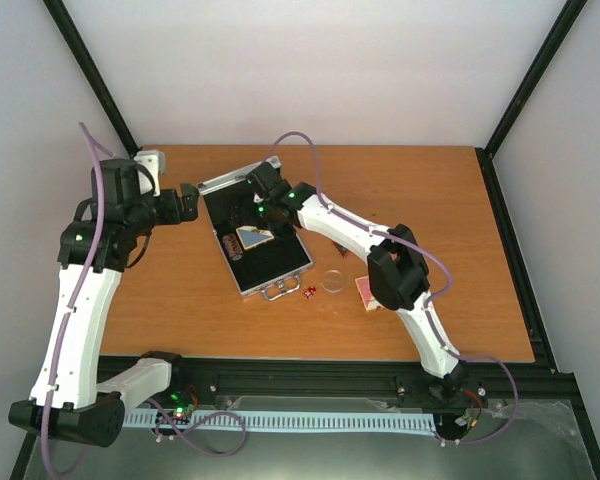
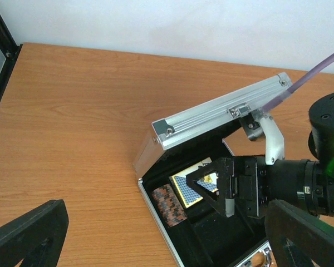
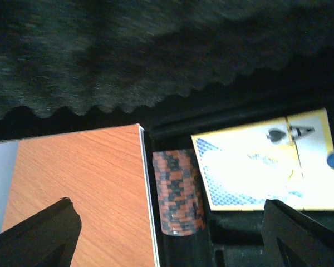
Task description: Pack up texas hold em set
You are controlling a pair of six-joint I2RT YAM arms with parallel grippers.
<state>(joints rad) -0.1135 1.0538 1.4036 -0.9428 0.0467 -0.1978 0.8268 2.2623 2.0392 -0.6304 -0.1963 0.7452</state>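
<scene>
The silver case (image 1: 270,275) lies open mid-table, its lid (image 2: 222,114) tilted up. In its black tray lie a blue-yellow card pack (image 1: 252,238) and a dark chip stack (image 1: 235,248). My right gripper (image 1: 265,205) hovers open inside the case. In its wrist view the chip stack (image 3: 178,192) lies between its fingers (image 3: 39,233), with the card pack (image 3: 267,167) to the right. My left gripper (image 1: 185,203) is open beside the lid's left end, holding nothing. Red dice (image 1: 310,291), a clear disc (image 1: 333,281) and a red card pack (image 1: 365,292) rest on the table by the case's handle.
The lid's dark egg-crate foam (image 3: 156,55) hangs close over the right gripper. The right arm's elbow (image 1: 395,265) partly covers the red card pack. Black frame posts (image 1: 515,90) stand at the table's back corners. Bare wooden table (image 1: 460,220) stretches to the right.
</scene>
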